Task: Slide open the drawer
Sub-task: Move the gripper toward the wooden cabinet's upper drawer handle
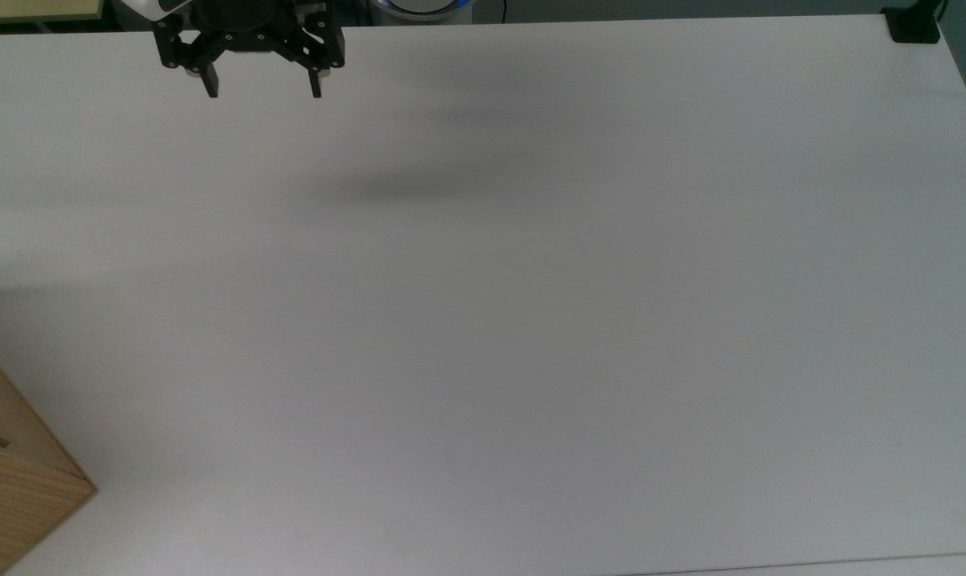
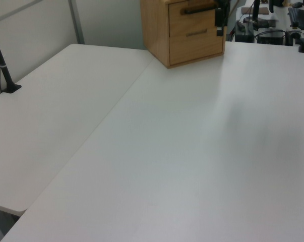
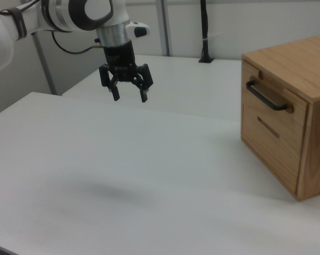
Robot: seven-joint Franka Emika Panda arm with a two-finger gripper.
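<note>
Black two-finger gripper (image 3: 129, 98) hangs in the air above the white table (image 3: 149, 175), fingers spread wide, nothing between them, pointing down. In the top view the gripper (image 1: 263, 94) sits at the upper left near the table's far edge, faint shadow on the surface below it. White robot arm (image 3: 53, 13) with black joint rings comes in from the right view's upper left. The drawer, a flat light-wood front with a black bar handle (image 3: 266, 97), is the upper one in the light-wood cabinet box (image 3: 308, 69) at the right view's right edge, closed flush, well apart from the gripper. Lower front below it has a thin slot (image 3: 268, 127). In the left view the cabinet (image 2: 184, 30) stands at the top centre. No readable writing or labels anywhere.
</note>
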